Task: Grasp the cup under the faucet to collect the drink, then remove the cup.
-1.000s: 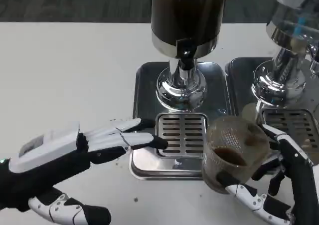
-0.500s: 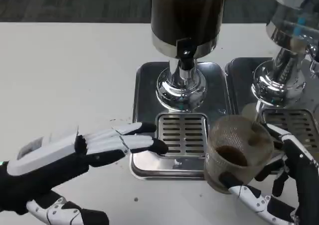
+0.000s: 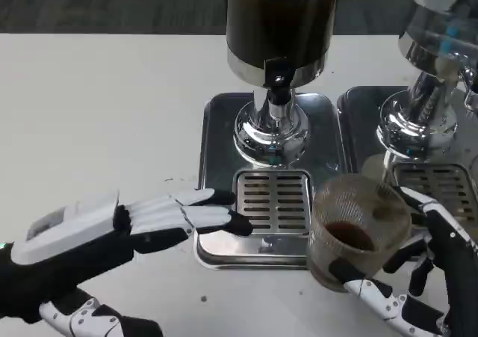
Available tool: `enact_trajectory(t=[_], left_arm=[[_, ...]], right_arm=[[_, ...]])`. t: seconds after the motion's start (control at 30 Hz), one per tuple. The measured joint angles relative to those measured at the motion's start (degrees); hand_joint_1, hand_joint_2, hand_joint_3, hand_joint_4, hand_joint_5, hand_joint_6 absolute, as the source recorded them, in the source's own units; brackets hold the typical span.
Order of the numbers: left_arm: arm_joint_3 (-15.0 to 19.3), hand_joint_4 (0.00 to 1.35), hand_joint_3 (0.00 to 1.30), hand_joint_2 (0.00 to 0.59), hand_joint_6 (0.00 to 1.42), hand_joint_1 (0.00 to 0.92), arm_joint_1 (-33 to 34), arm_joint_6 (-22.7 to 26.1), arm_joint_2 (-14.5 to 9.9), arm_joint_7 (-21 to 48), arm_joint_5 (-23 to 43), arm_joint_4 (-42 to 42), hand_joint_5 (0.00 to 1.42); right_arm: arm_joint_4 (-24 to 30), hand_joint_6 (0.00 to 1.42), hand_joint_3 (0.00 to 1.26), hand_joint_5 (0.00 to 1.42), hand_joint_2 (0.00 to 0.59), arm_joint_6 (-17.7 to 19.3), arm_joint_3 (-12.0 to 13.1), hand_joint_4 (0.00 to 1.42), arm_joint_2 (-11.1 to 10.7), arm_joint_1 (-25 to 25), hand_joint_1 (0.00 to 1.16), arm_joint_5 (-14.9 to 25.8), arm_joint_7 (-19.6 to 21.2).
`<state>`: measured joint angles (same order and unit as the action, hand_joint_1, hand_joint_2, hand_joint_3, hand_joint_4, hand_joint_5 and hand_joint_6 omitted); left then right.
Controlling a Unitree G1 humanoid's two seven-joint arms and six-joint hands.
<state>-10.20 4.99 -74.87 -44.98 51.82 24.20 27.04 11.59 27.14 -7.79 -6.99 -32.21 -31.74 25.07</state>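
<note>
A clear ribbed plastic cup point(image 3: 357, 229) with dark drink in its bottom is held by my right hand point(image 3: 418, 277) at the lower right, just right of the drip grate point(image 3: 272, 201) and off to the side of the faucet point(image 3: 278, 89). The fingers wrap the cup from the right and below. The faucet belongs to a dark drink dispenser point(image 3: 280, 23) on a chrome base. My left hand point(image 3: 142, 221) lies flat and open at the lower left, fingertips reaching the left edge of the steel tray point(image 3: 216, 128), holding nothing.
A second dispenser point(image 3: 441, 45) on its own steel tray point(image 3: 358, 120) stands at the right edge, close behind the cup. White tabletop point(image 3: 97, 113) stretches wide to the left.
The cup and my right hand have stayed about where they were, beside the grate. My left hand has stayed about in place at the lower left.
</note>
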Motion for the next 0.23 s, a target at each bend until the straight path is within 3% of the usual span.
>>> enact_trajectory(t=[0.23], left_arm=[[0.00,0.06,0.18,0.173,0.07,0.000,0.06,-0.19,0.00,0.34,-0.01,0.01,0.04]], right_arm=[[0.00,1.21,0.61,0.88,0.204,0.02,0.16,0.72,0.03,0.00,0.77,0.00,0.00]])
